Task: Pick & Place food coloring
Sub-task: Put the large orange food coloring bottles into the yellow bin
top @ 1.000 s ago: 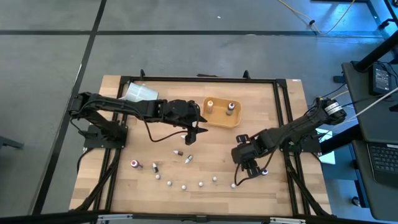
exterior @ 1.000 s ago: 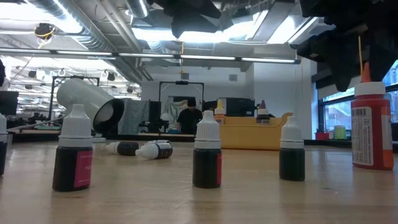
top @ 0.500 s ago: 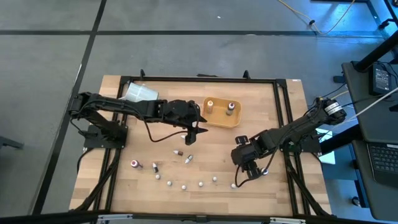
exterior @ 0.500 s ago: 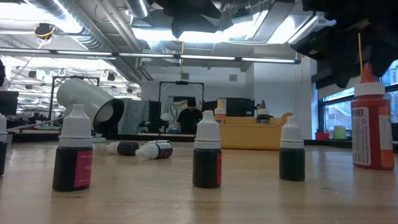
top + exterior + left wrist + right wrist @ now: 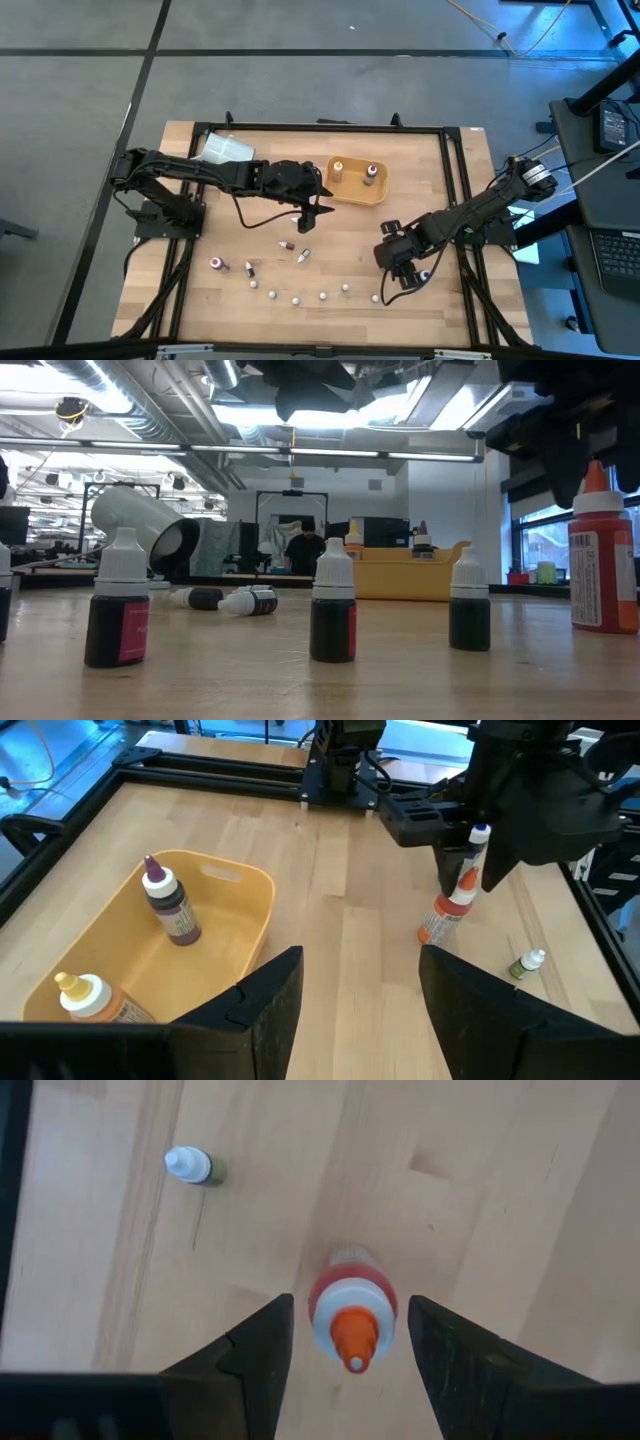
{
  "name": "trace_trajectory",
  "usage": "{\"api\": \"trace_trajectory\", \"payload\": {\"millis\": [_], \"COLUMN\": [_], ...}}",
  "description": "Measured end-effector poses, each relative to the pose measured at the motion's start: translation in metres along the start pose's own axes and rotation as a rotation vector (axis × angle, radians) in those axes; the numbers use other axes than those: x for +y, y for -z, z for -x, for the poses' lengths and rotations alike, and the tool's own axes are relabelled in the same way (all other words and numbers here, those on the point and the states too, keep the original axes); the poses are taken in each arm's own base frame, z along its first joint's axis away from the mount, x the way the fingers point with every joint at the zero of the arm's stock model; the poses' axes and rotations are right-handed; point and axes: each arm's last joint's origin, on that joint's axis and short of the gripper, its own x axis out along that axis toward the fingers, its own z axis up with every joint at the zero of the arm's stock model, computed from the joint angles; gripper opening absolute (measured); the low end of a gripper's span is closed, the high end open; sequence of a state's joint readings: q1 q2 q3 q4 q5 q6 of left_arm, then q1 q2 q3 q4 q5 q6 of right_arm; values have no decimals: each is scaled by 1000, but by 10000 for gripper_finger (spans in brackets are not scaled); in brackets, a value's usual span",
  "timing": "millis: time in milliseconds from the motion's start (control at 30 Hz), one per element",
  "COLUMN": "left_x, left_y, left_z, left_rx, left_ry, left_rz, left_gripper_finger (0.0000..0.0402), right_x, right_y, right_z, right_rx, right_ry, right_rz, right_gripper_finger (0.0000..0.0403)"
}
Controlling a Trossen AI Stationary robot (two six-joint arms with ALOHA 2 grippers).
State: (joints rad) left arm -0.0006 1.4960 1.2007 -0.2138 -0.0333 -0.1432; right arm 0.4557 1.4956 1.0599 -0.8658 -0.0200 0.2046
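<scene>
On the left of the pale wooden counter [image 5: 230, 290], your left pincer [image 5: 318, 208] hangs beside the tan-orange rectangular tray [image 5: 235, 925], its two dark fingers apart and holding nothing. That tray already contains two small bottles standing upright, one with a purple tip [image 5: 170, 905] and one with a yellow tip [image 5: 90, 1002].

Moving right, a curved row of tiny white-capped dropper vials [image 5: 297, 298] stands along the near edge of the counter.

Further right is the bottle that matters now: a red food coloring bottle with a white label and orange pointed cap [image 5: 351, 1320]. It stands upright on the counter, long axis vertical. Your right pincer [image 5: 345, 1345] is directly above it, pointing straight down, fingers [image 5: 250, 1355] apart on either side of the cap and not touching it. The right arm is plainly the nearer one; the bottle lies straight below, so the likely move is a plain descent, then closing.
</scene>
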Motion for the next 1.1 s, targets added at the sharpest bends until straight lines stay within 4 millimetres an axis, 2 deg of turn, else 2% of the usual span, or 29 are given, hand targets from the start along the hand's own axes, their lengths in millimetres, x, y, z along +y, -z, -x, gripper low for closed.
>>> {"api": "trace_trajectory", "payload": {"millis": [800, 1100], "left_x": [0, 0], "left_y": [0, 0], "left_z": [0, 0], "left_rx": [0, 0], "left_ry": [0, 0], "left_rz": [0, 0], "left_gripper_finger": [194, 194], "right_x": [0, 1], "right_y": [0, -3], "right_z": [0, -20], "right_rx": [0, 64], "right_ry": [1, 13], "right_rz": [55, 49], "right_gripper_finger": [200, 200]}}
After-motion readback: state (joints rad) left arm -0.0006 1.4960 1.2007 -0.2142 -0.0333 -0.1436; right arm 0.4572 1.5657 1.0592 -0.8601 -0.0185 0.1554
